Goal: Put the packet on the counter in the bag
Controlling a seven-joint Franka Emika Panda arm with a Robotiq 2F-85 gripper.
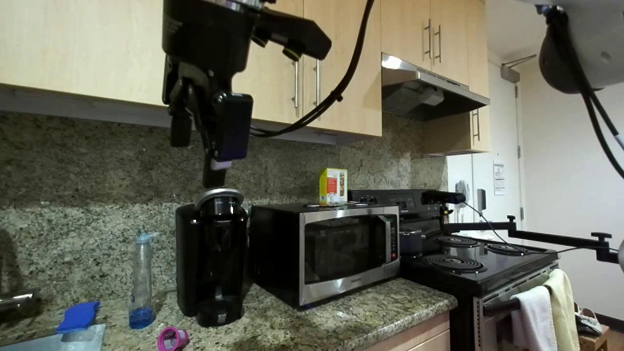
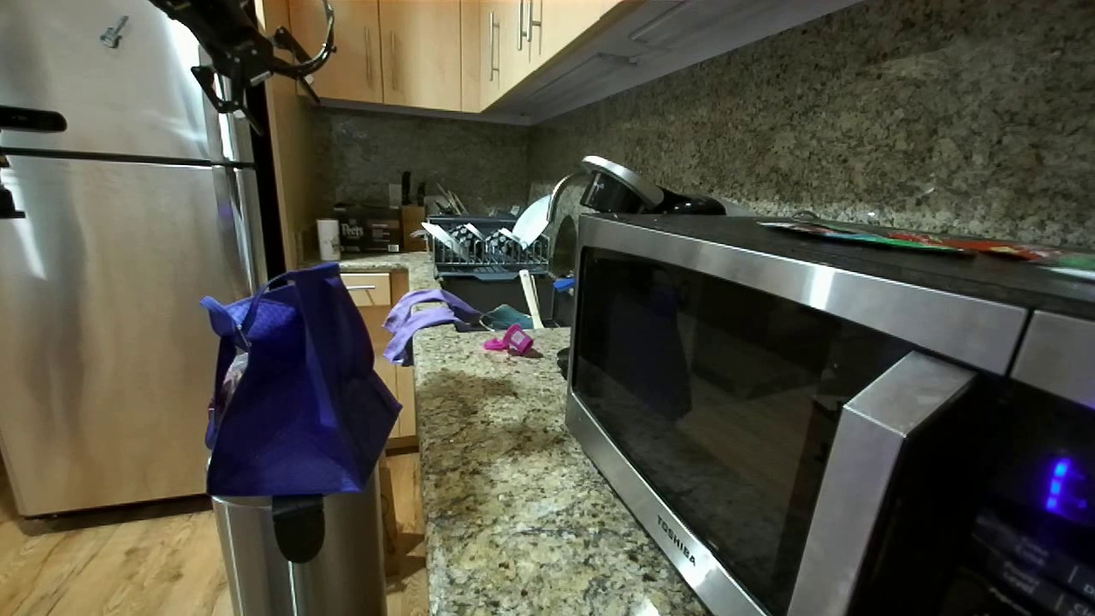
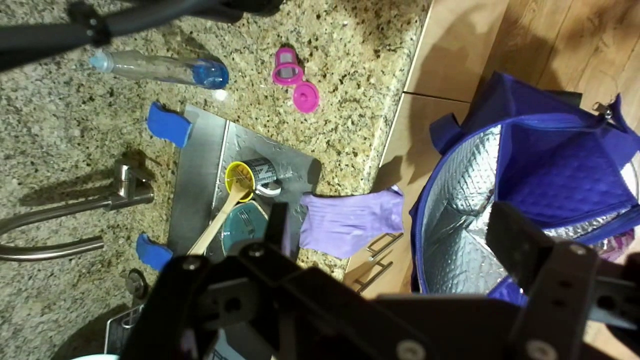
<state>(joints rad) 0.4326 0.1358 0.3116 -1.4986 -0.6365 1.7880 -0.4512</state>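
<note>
the gripper (image 3: 390, 212) has its jaws wide apart, i'm holding nothing. it hangs tips down, well above the counter (image 2: 479, 479), in front of the upper cabinets (image 1: 341, 63) in an exterior view. in my wrist view one fingertip shows against the sink (image 3: 195, 165), the other against the mouth of the bag (image 2: 295, 402).

bag: blue, upright on a steel trash bin (image 2: 346, 560), just beside the counter edge. top unzipped, silver lining showing, a quilted blue panel across part of the mouth.

packet: can't pin it down. a crinkly pinkish bit (image 3: 617, 244) shows at the bag's edge in the wrist view, mostly hidden; can't tell what it is or whether it's inside. flat red-and-green packaging (image 2: 890, 238) lies on top of the microwave (image 1: 341, 243); can't confirm that's it either.

rest of counter: pink reusable coffee filter (image 3: 290, 81) on its side, lid flipped back. clear bottle (image 1: 141, 278) upright, blue at the bottom, near the black single-serve coffee maker (image 1: 212, 263). microwave just beside that, yellow-and-white box (image 1: 334, 186) standing on it.

sink: mug (image 3: 262, 170), yellow inside, wooden spoon (image 3: 217, 220) resting in it, teal dish (image 3: 242, 227) just beside. lilac cloth (image 3: 350, 220) draped over the counter edge there.
</note>
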